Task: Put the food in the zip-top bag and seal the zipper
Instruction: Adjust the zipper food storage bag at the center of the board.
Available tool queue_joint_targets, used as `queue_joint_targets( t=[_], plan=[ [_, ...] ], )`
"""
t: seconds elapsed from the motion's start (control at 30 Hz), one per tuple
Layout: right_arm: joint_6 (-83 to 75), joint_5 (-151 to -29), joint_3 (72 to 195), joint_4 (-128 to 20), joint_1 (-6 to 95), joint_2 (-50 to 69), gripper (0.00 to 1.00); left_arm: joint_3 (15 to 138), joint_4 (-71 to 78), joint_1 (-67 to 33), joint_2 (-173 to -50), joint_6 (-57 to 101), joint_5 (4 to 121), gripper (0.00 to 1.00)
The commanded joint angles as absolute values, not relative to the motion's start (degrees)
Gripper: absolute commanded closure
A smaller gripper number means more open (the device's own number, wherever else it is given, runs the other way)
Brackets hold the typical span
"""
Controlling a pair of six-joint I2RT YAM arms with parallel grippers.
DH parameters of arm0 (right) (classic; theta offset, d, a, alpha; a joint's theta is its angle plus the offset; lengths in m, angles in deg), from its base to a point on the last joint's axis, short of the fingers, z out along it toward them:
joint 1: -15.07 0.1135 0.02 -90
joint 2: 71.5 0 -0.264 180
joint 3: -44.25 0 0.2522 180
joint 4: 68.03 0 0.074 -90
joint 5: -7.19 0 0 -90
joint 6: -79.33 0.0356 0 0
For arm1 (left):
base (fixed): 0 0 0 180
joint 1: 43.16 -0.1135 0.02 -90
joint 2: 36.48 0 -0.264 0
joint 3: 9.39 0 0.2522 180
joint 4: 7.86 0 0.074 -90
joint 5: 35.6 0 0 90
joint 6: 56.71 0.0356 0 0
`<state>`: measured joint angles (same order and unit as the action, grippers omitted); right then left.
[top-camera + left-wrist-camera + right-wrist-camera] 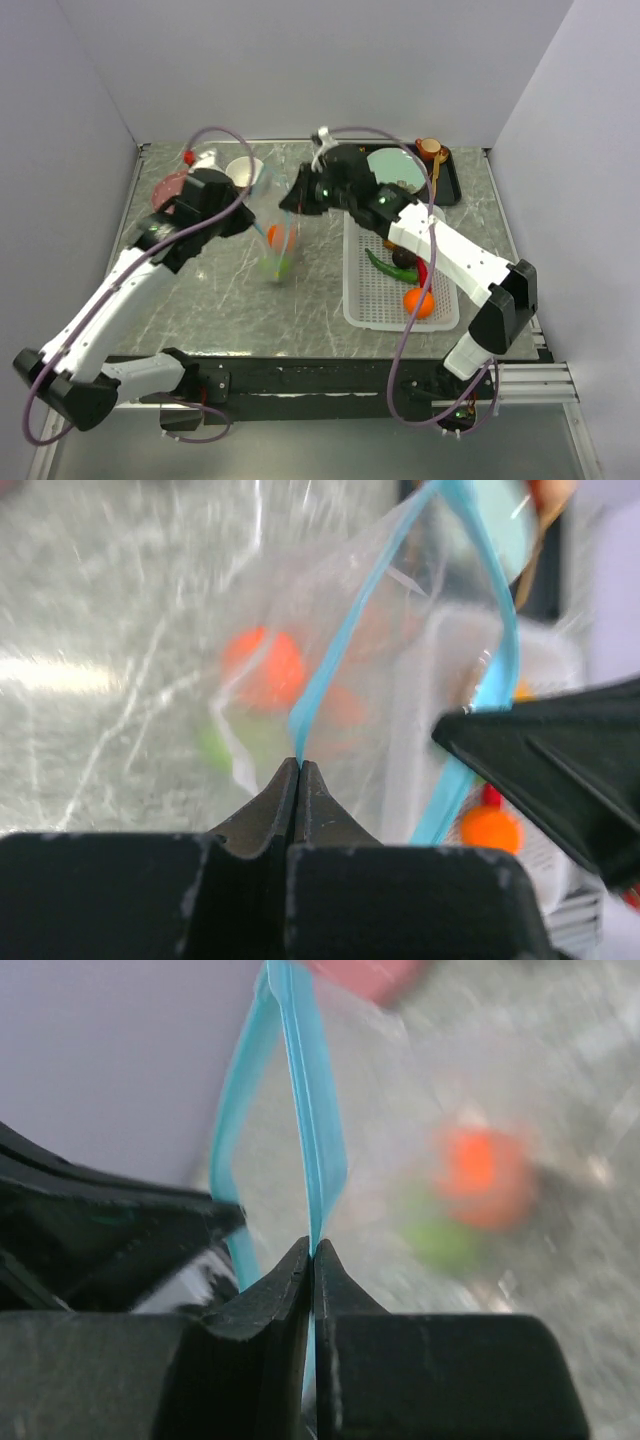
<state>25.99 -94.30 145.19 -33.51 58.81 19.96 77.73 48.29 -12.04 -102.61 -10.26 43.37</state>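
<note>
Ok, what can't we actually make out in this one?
- Top external: the right arm covers part of the basket, so food there is hidden.
- Wrist views: the orange and green piece in the zip-top bag are blurred; anything else inside is unclear.
- Top external: where the left gripper and right gripper pinch the zipper is hidden by their wrists.

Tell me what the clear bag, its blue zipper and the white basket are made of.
The zip-top bag looks like thin clear plastic film: glossy, creased, the orange showing through. Its zipper seems a thicker, smooth teal plastic strip, bowing flexibly. The basket appears rigid white plastic mesh, matte, with regular holes.
</note>
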Motion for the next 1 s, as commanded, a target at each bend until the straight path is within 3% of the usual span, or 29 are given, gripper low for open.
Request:
queue_joint_targets(
  t=[0.0, 0.33, 0.7, 0.87, 0.97],
  plan=[
    [21.5, -99.0, 157.1, -31.0, 59.5, 23.0, 0.88, 89.4, 54.6, -12.5, -96.3, -9.2, 33.7, 0.99],
    [22.3, -105.8, 161.4, -28.7, 60.6, 28.8, 0.85, 92.9, 61.8, -12.7, -95.3, -10.9, 28.6, 0.99],
    [28.8, -98.7, 136.4, -38.5, 60.5, 27.3, 0.83, 77.9, 54.4, -12.7, -100.7, -10.3, 34.4, 0.99],
    [28.5, -91.7, 132.0, -35.0, 60.3, 25.5, 0.87, 74.1, 49.8, -12.7, -103.9, -10.7, 39.0, 0.99],
    [27.9, -88.0, 131.1, -33.1, 59.9, 22.7, 0.8, 73.5, 47.4, -12.7, -104.0, -10.5, 41.9, 0.99]
  ],
)
